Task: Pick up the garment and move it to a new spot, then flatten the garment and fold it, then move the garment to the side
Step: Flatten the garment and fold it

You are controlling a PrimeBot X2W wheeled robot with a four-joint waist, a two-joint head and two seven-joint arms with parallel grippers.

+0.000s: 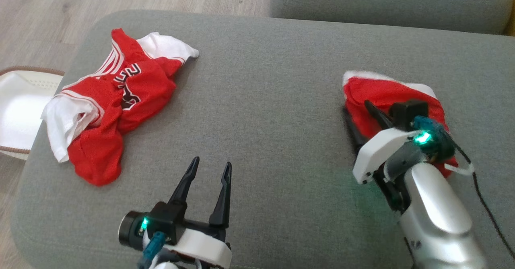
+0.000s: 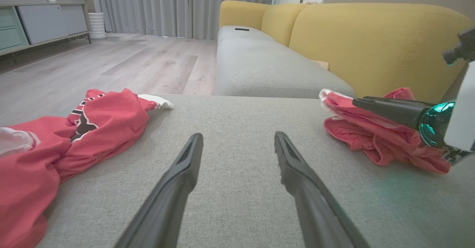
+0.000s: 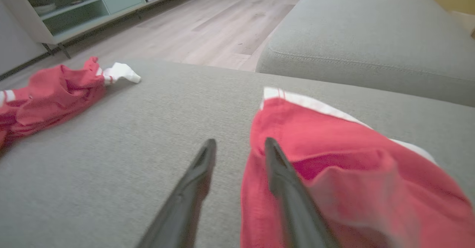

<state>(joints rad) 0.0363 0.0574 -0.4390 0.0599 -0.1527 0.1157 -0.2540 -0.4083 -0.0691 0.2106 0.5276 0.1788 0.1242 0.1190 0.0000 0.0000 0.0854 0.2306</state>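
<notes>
Basket: a white basket (image 1: 20,100) with a brown rim stands on the wooden floor (image 1: 48,3), at the left end of the cushion.
Jersey: a red jersey (image 1: 108,112) with white sleeves and dark lettering lies crumpled on the left part of the cushion, one white sleeve pointing toward the middle.
Left gripper: the left gripper (image 1: 212,161) hovers over bare fabric near the front edge, to the right of the jersey and clear of it. Its two dark fingers are spread wide with nothing between them.
Cushion: the grey cushion (image 1: 265,100) carries both garments, which lie well apart with a broad bare stretch between them.
Right gripper: the right gripper (image 3: 239,141) is low at the left edge of the folded garment. Its fingers stand apart, one over the grey fabric and the other over the red cloth, and grip nothing.
Garment: the folded red garment (image 1: 382,92), trimmed in white, lies on the right part of the cushion, partly under the right arm.
Sofa: a second grey seat (image 1: 382,3) lies beyond, with a yellow backrest (image 2: 371,43).
</notes>
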